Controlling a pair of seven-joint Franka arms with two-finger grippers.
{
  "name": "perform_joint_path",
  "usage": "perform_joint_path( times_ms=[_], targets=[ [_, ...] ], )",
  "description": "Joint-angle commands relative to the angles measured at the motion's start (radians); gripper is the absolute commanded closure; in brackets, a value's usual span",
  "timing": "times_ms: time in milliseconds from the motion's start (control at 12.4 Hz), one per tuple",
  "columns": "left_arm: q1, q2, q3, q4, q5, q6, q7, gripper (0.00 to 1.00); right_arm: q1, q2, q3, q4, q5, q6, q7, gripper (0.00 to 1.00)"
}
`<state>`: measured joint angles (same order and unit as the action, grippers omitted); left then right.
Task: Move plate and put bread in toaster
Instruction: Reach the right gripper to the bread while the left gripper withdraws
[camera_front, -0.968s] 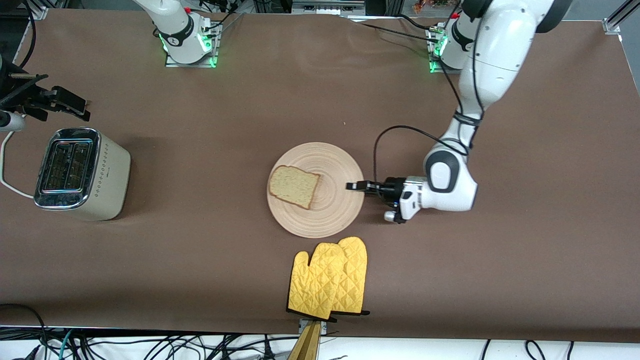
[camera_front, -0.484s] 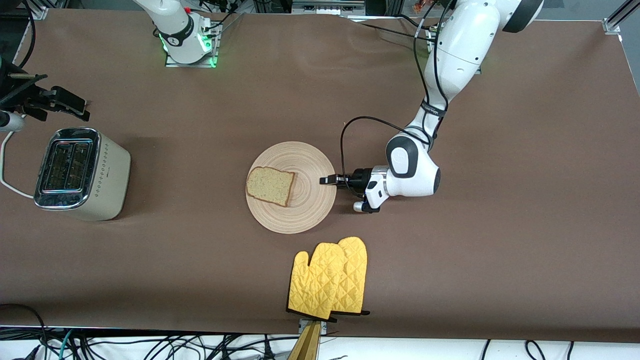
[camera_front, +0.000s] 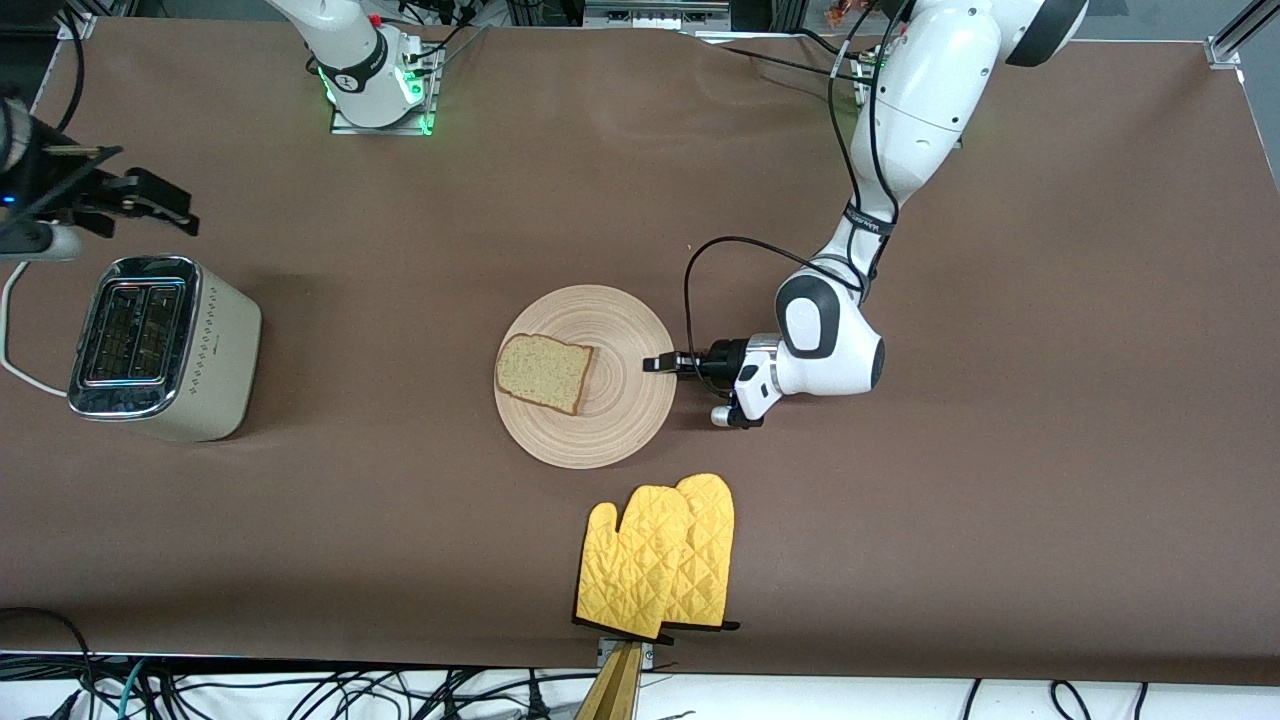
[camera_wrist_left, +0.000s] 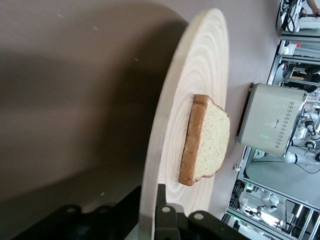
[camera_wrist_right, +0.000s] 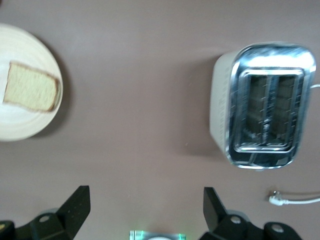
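Plate (camera_front: 585, 420): lies flat near the table's middle, well apart from the toaster (camera_front: 160, 345), which stands at the right arm's end; yellow oven mitts (camera_front: 660, 555) lie nearer the front camera.
Bread (camera_front: 545, 373): rests flat on the plate, on the half toward the toaster.
Left gripper (camera_front: 660, 363): low at the plate's rim on the side toward the left arm's end; in the left wrist view the rim (camera_wrist_left: 150, 200) runs between the two fingers, so the jaws appear clamped on the plate, though the contact itself sits at the frame's edge.
Right gripper (camera_wrist_right: 145, 212): held in the air near the toaster, well above its top; jaws spread wide, nothing between them.
Step in hand: judged to be the sliding of the plate toward the toaster.
Good practice: keep the plate level and low on the cloth, push along a straight line, and move smoothly so the slice does not drift off.
Risk: a tilted rim may tip the bread or snag the cloth.
Next need: leave the slice within the right arm's reach, crust accessible.
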<state>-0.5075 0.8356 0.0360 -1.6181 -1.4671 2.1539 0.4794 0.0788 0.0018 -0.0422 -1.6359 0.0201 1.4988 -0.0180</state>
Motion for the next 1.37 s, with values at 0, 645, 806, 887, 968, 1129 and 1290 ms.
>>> perform_joint_path(
  times_ms=[0, 645, 806, 887, 968, 1129, 1290],
  targets=[
    [0.030, -0.018, 0.015, -0.035, -0.003, -0.064, 0.005, 0.57, 0.036, 0.049, 0.022, 0.002, 0.006, -0.063, 0.009, 0.00],
    [0.281, -0.216, 0.041, -0.120, 0.339, -0.302, -0.034, 0.00, 0.209, 0.256, 0.047, -0.074, 0.014, 0.297, 0.572, 0.00],
    [0.366, -0.295, 0.039, -0.118, 0.448, -0.333, -0.028, 0.00, 0.229, 0.311, 0.085, -0.088, 0.030, 0.429, 0.682, 0.02],
    [0.374, -0.343, 0.039, -0.117, 0.543, -0.333, -0.027, 0.00, 0.230, 0.323, 0.094, -0.122, 0.091, 0.517, 0.696, 0.12],
    [0.374, -0.392, 0.039, -0.118, 0.624, -0.332, -0.025, 0.00, 0.230, 0.323, 0.097, -0.186, 0.171, 0.634, 0.693, 0.15],
    [0.374, -0.488, 0.039, -0.117, 0.802, -0.324, -0.024, 0.00, 0.231, 0.323, 0.148, -0.327, 0.187, 0.844, 0.670, 0.37],
    [0.449, -0.593, 0.044, -0.112, 0.898, -0.307, -0.031, 0.00, 0.231, 0.389, 0.185, -0.410, 0.187, 1.064, 0.652, 0.51]
  ],
)
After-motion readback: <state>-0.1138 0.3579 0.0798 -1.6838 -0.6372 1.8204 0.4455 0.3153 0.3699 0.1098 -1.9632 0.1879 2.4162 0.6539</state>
